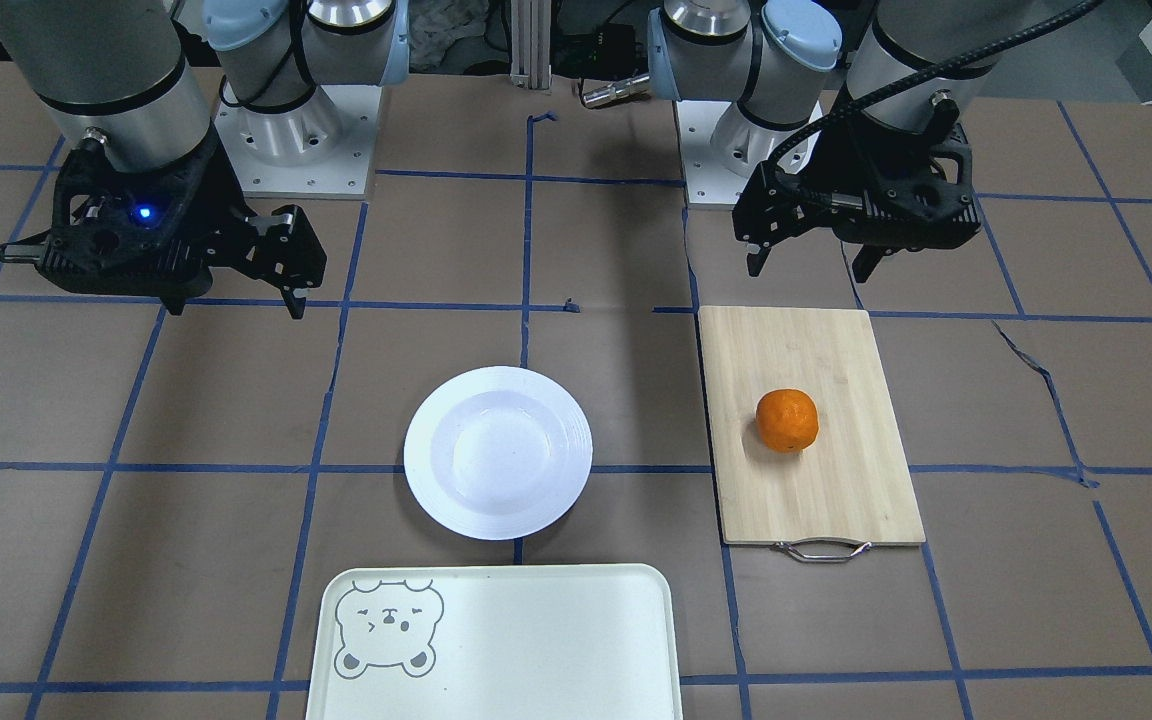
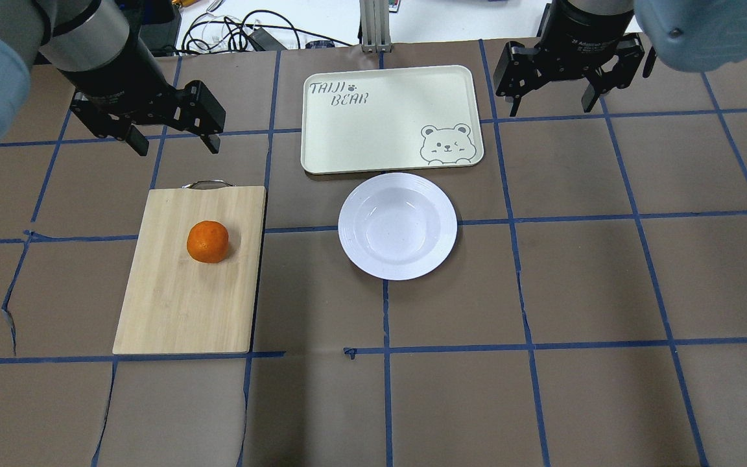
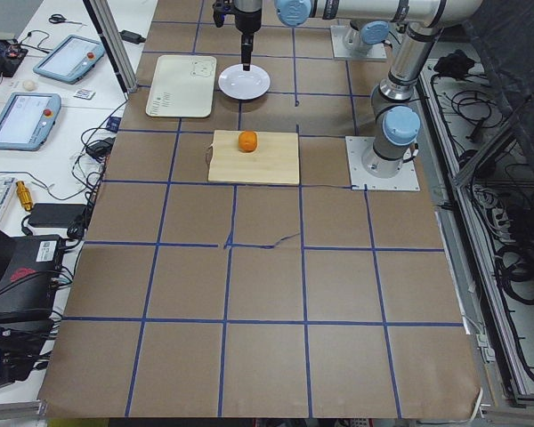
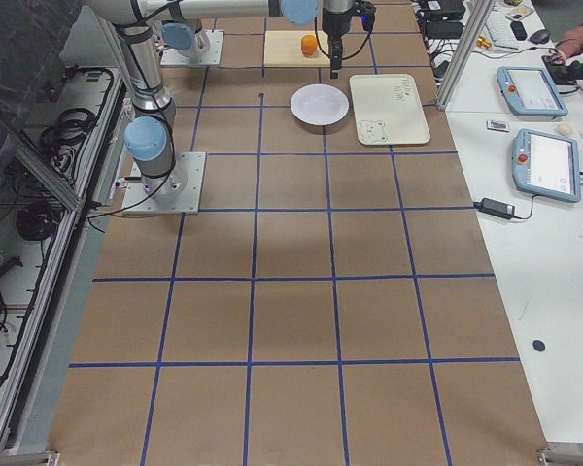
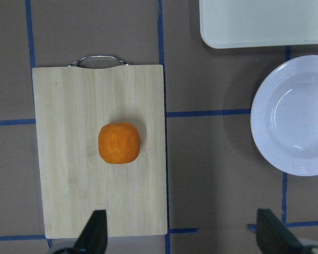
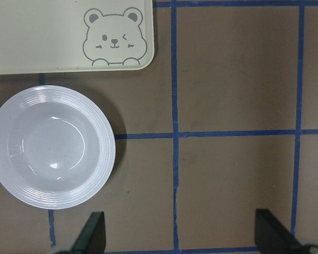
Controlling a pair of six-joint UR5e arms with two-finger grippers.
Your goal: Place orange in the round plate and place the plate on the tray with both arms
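Counted on the brown table (image 2: 607,292): one orange (image 2: 207,241), one round plate (image 2: 397,226), one tray (image 2: 380,110), one bamboo cutting board (image 2: 179,305), two arms with two grippers. Orange sitting near the middle of the cutting board, on the robot's left side, well apart from the plate. Board lying flat, with its single metal handle at the far end. Plate resting flat on the table at the centre, bowl bare and glossy, just beside the tray's near long edge under the bear-face corner, with a narrow strip of table between the two. Tray lying flat farther out from the robot, marked with one bear face and two lines of lettering. Left gripper (image 2: 176,144) hanging above the table by the board's long edge facing the plate, both fingers (image 5: 95,233) spread wide, gripping nothing. Right gripper (image 2: 552,107) hanging above the table beside the plate on the robot's right, spread equally wide, likewise gripping nothing. Both grippers clear of orange, plate and tray. Blue tape lines crossing the table in a grid.
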